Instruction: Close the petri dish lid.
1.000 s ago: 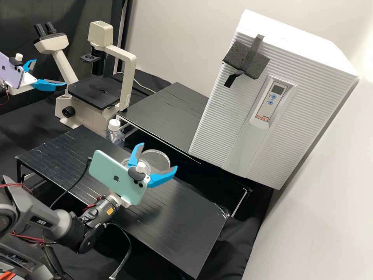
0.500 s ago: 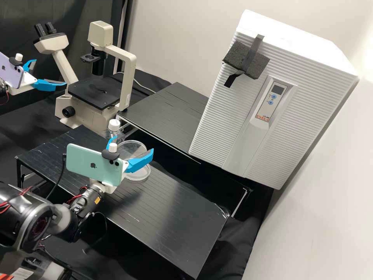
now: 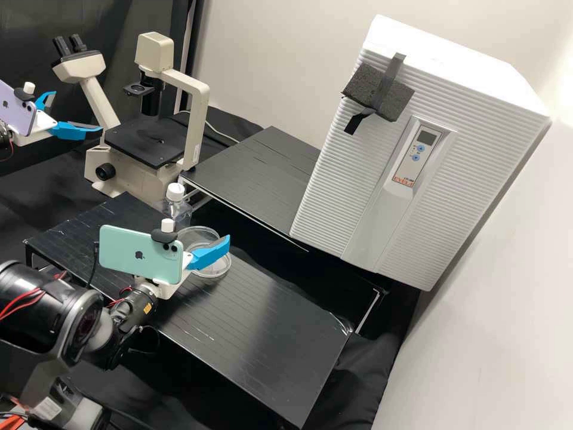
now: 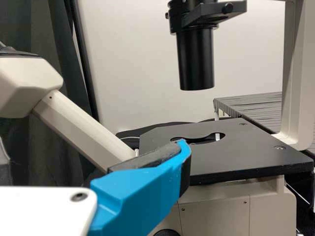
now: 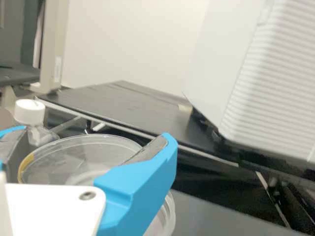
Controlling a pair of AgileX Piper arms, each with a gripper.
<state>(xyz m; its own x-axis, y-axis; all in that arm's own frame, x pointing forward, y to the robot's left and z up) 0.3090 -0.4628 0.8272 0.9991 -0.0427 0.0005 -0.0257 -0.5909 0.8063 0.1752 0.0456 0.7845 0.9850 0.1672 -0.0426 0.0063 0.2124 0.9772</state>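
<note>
In the high view, my right gripper [image 3: 208, 255], under the green phone, is over the front bench. Between its blue fingers it grips the clear round petri dish lid [image 3: 200, 232], which overlaps the dish bottom [image 3: 222, 267] on the black top. From the right wrist view, my right gripper [image 5: 96, 135] spans the lid [image 5: 83, 153], a finger at either side; part of the dish bottom [image 5: 170, 211] shows beyond one finger. How far apart lid and dish are, I cannot tell. My left gripper [image 3: 78, 110] stands open and empty near the microscope; in the left wrist view, my left gripper [image 4: 138, 196] faces the stage.
A white-capped clear bottle [image 3: 176, 206] stands close behind the lid. The microscope [image 3: 146, 140] is at the back left, a rear black stand [image 3: 256, 179] behind the front bench [image 3: 262, 334], and a large white ribbed incubator [image 3: 358, 179] to the right.
My right gripper has moved leftward with the lid, which is now over the dish area; over the last half second the lid dropped slightly. The left arm has stayed where it was.
</note>
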